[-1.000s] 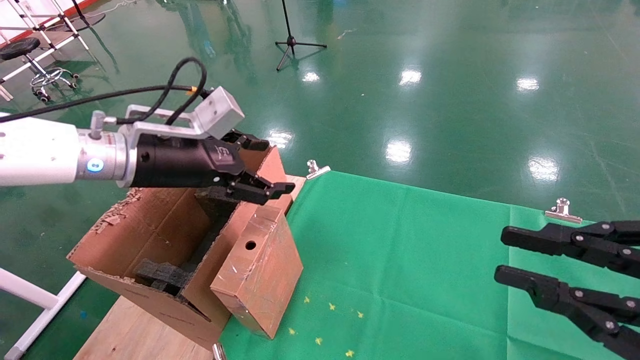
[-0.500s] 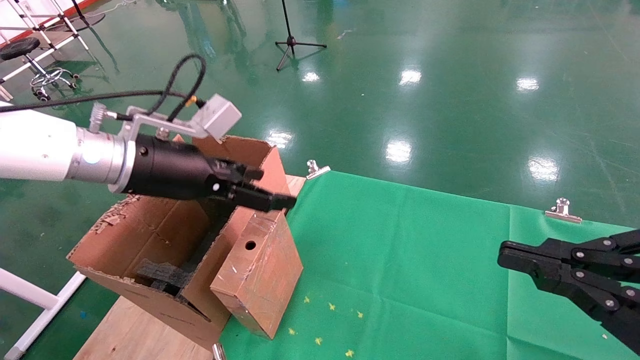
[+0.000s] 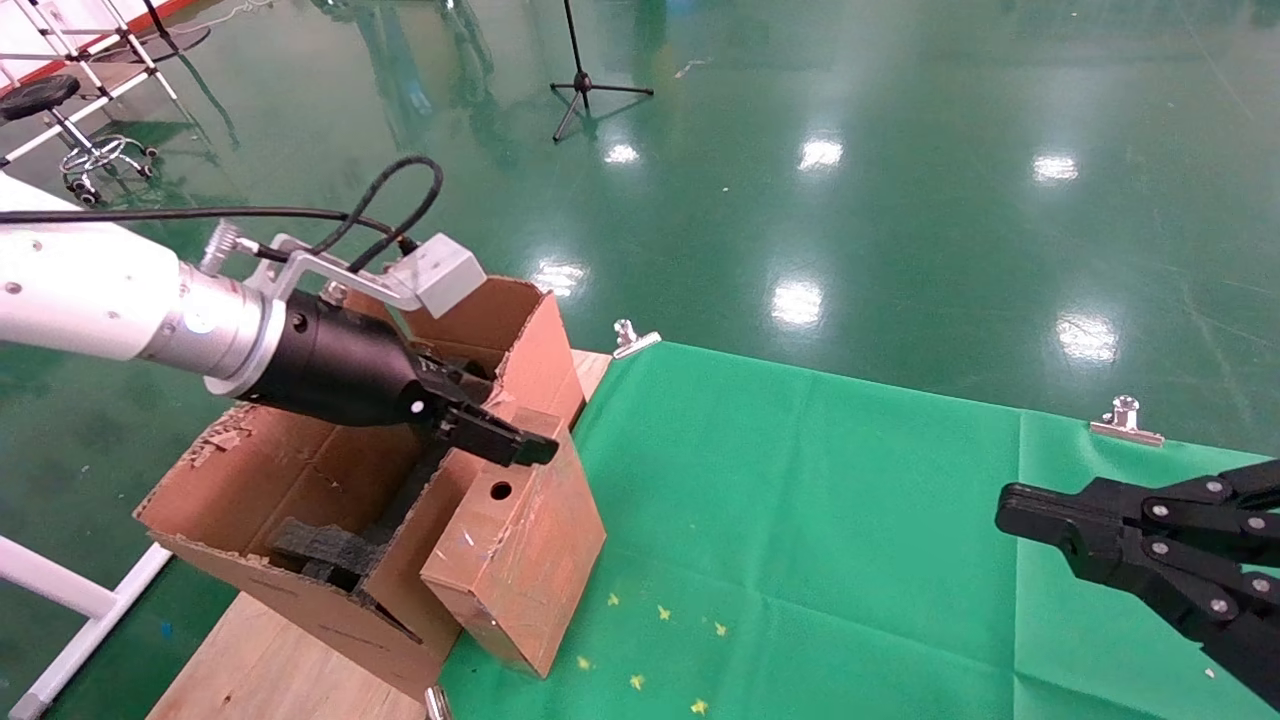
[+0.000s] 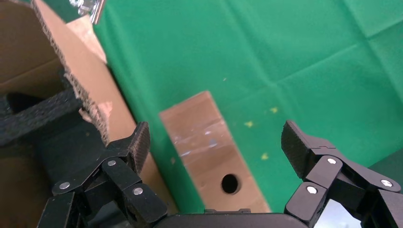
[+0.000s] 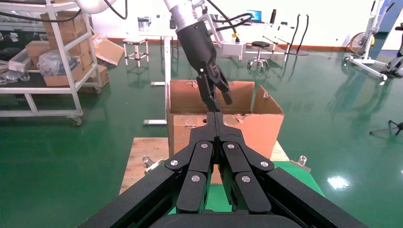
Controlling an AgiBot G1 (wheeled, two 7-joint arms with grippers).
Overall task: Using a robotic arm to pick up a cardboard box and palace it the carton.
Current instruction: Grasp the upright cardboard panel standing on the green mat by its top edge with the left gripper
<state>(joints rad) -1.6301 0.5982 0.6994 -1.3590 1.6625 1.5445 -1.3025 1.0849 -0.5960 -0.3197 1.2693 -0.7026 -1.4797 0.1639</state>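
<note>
On the green cloth (image 3: 800, 520), the left end effector (image 4: 214, 147), spread apart, hides part of the cardboard box (image 3: 520, 545) top.

- Wooden tabletop (image 3: 265, 665), its right portion covered by a clipped green cloth (image 3: 820, 530).
- Carton (image 3: 300, 480) standing on the wood.
- Cardboard box (image 3: 520, 550) beside it, standing on the cloth.

A glossy green floor (image 3: 900, 120) is lit by reflected ceiling lamps. A black tripod stand (image 3: 590, 75) and a wheeled stool (image 3: 60, 120) are seen behind. White metal shelving (image 5: 52, 61) stacked with boxes is shown against a white wall (image 5: 332, 19).
</note>
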